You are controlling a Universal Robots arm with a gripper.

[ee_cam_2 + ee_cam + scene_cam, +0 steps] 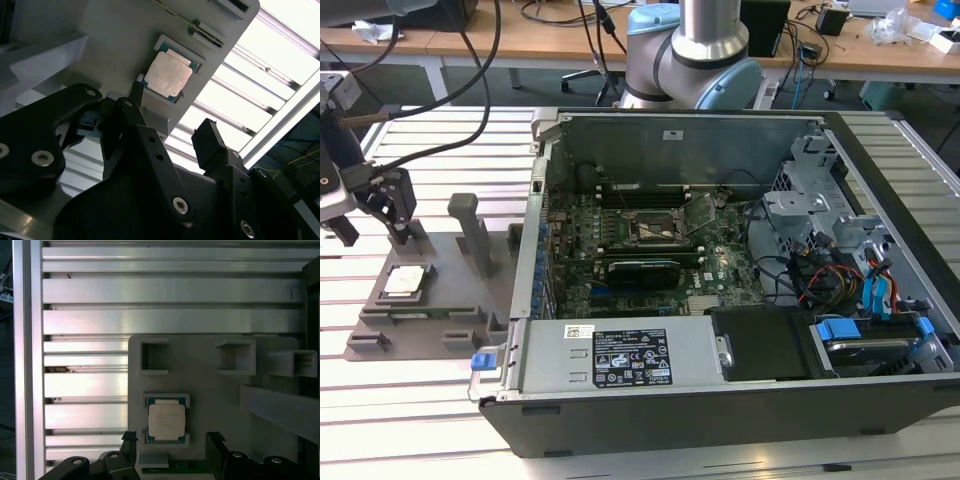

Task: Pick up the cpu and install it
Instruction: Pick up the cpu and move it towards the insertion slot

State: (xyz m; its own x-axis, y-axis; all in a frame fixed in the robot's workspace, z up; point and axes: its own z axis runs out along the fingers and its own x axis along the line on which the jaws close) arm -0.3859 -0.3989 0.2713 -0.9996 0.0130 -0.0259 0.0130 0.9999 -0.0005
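Note:
The cpu (403, 281) is a small pale silver square lying flat in a recess of the grey fixture plate (455, 300), at the exterior view's left. My gripper (372, 230) hangs above the plate, a little behind the cpu, open with nothing between its black fingers. In both wrist views the cpu (168, 75) (166, 421) lies just ahead of the gripper (172, 122) (172, 439), with a fingertip (129, 437) off to either side of it and not touching it. The dark socket frame (655, 226) sits on the motherboard inside the open computer case (880, 390).
Grey upright posts (472, 228) rise from the fixture plate near the gripper. The plate also has square pockets (154, 356). The slotted aluminium table (410, 420) stretches around it. The arm's base (695, 60) stands behind the case, with cables (485, 70) hanging at the back left.

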